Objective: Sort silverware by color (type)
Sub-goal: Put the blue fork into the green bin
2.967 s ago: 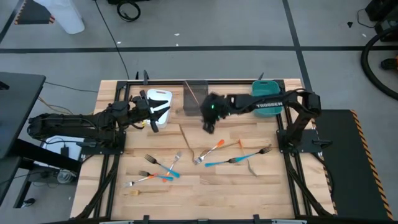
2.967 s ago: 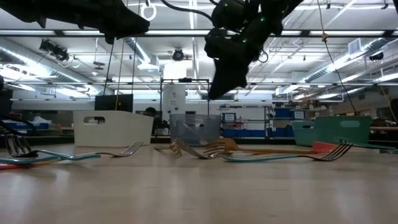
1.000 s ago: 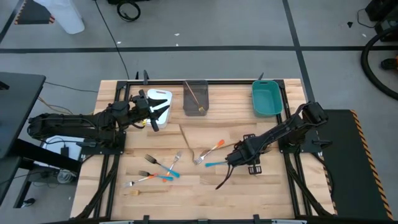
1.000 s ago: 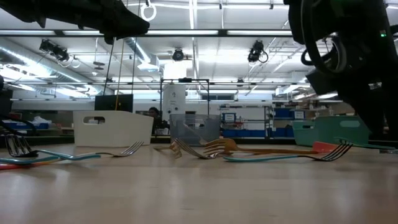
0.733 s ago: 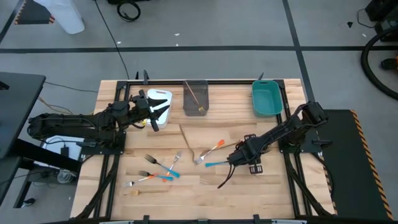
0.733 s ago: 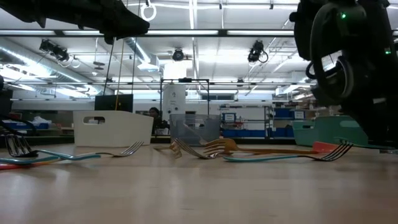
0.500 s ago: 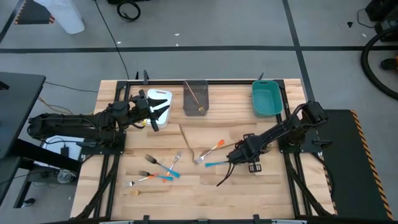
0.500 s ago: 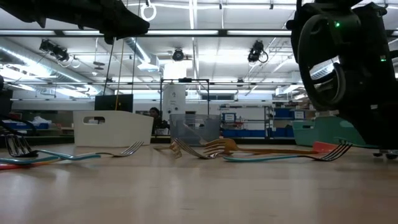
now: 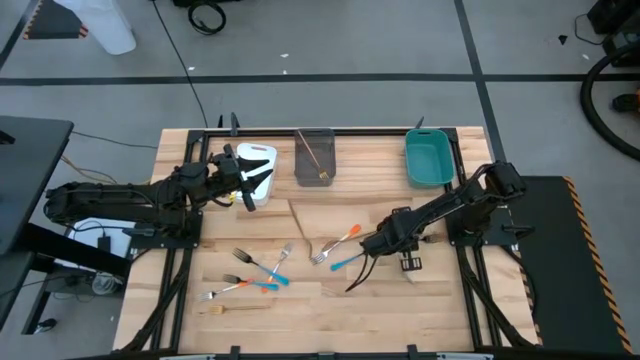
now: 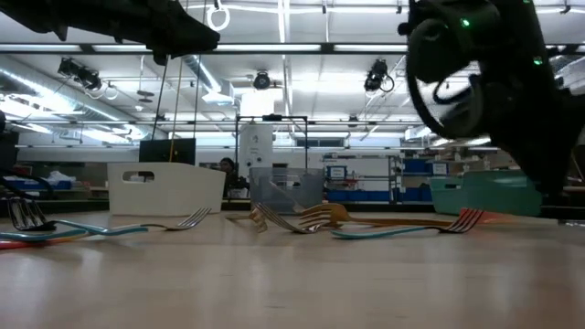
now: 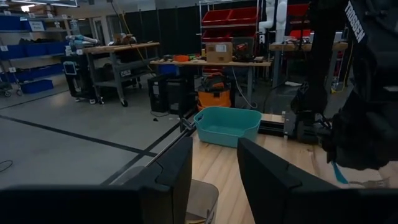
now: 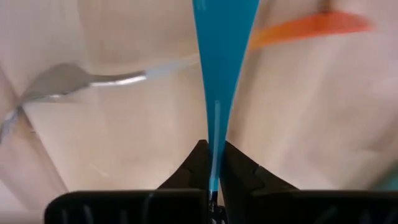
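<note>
Wooden slatted table carrying scattered silverware and three bins, seen from above, at table height and from both wrists. The right gripper sits low over the middle of the table, towards its right edge, and its two dark fingers are pinched together on the handle end of a slim blue-handled fork; in the right wrist view the blue handle runs straight out from between the fingertips. In the high view the blue-handled fork lies beside an orange-handled fork with a silver head, the two near each other at the table's middle. The left gripper waits above the table's far left corner, over the white plastic bin, and its fingers stand apart with nothing between them. A loose cluster of mixed blue-handled and orange-handled forks lies near the front left of the table, with a plain gold fork closest to the front edge. The grey translucent bin stands at the middle of the far edge and holds a slim tan utensil. The teal plastic bin stands at the far right corner.
</note>
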`<state>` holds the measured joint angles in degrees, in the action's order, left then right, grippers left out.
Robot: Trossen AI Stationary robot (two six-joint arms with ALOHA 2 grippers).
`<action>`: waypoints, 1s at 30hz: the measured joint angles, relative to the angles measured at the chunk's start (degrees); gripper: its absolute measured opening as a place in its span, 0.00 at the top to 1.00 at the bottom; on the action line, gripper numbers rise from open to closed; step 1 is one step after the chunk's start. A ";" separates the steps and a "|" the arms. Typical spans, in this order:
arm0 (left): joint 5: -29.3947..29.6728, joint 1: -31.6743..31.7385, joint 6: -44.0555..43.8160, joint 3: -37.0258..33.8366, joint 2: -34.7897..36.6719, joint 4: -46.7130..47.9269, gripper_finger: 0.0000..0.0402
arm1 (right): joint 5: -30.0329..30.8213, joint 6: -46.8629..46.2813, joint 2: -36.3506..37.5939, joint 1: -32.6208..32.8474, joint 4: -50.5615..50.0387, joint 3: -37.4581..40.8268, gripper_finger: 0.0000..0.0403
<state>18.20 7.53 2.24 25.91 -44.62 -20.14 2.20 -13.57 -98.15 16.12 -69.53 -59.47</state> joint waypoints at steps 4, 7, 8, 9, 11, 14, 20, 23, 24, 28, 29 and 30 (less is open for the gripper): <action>0.00 0.00 0.00 0.00 0.00 0.09 0.66 | 6.53 -0.26 1.28 -2.11 -3.67 -4.64 0.92; 0.00 0.00 0.00 0.00 0.00 0.43 0.66 | 12.53 -2.53 3.88 -4.76 -4.60 -6.91 0.92; 0.00 0.00 0.00 0.00 0.00 0.47 0.66 | 14.67 -3.63 4.76 -5.71 -5.07 -7.39 0.92; 0.00 0.00 0.00 0.00 0.00 0.50 0.66 | 16.66 -4.83 5.66 -6.72 -5.52 -7.79 0.92; 0.00 0.00 0.00 0.00 0.00 0.52 0.66 | 20.51 -7.65 7.52 -8.74 -6.17 -8.09 0.92; 0.00 0.00 0.02 0.00 0.00 0.52 0.66 | 23.77 -11.61 10.13 -12.63 -6.53 -7.69 0.92; 0.00 0.00 -0.02 0.00 0.00 0.60 0.66 | 26.82 -16.10 14.61 -21.92 -6.53 -7.46 0.92; 0.00 0.00 -0.03 0.00 0.00 0.74 0.66 | 27.21 -16.89 16.16 -27.19 -6.38 -7.46 0.92; 0.00 0.00 -0.02 0.00 0.00 0.76 0.66 | 27.21 -16.89 16.47 -29.06 -6.28 -7.46 0.92; 0.00 0.01 -0.04 0.00 0.00 0.76 0.66 | 27.39 -15.23 16.26 -36.07 -5.40 -7.46 0.91; 0.00 0.02 -0.04 0.00 0.00 0.76 0.66 | 27.53 -14.38 15.95 -37.62 -5.18 -7.46 0.91; 0.00 0.02 -0.04 0.00 0.00 0.76 0.66 | 27.78 -13.44 15.59 -39.12 -4.73 -7.45 0.91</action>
<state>18.20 7.55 2.20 25.91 -44.62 -19.38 29.98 -27.01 -82.55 -23.00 -74.26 -66.93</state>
